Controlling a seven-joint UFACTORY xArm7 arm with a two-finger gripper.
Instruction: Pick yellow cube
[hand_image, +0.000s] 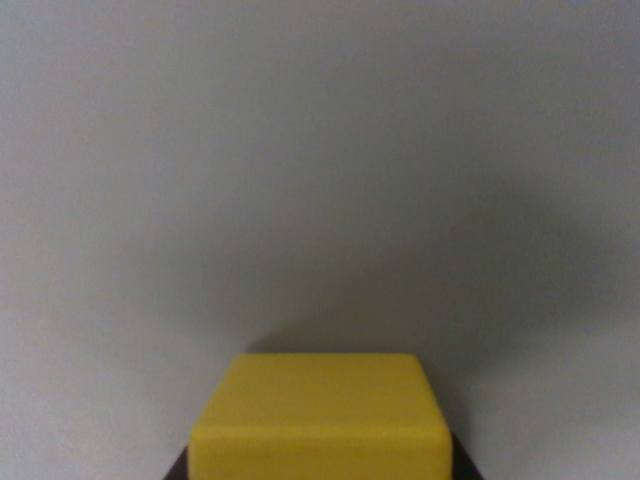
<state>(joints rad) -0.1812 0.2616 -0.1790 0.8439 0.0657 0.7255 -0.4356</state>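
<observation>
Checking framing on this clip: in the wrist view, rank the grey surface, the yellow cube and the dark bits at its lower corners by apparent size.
1. Grey surface, fills most of the frame.
2. Yellow cube, near the camera, so enlarged.
3. Dark bits, slivers; alike.

yellow cube (320, 415): bottom cut off by frame edge | end effector: only dark slivers at cube's lower corners, state unclear

Looked like smooth moulded plastic, that yellow cube (320, 420): even colour, softly rounded edges and corners, a faint satin sheen along the front upper edge, no texture or print. Lay on a pale grey surface (320, 150), matt and uniform, without grain, weave or glare; material impossible to tell. Flanked at both lower corners by dark, dull slivers (178, 468), black and unreflective, too little showing to name the material.
</observation>
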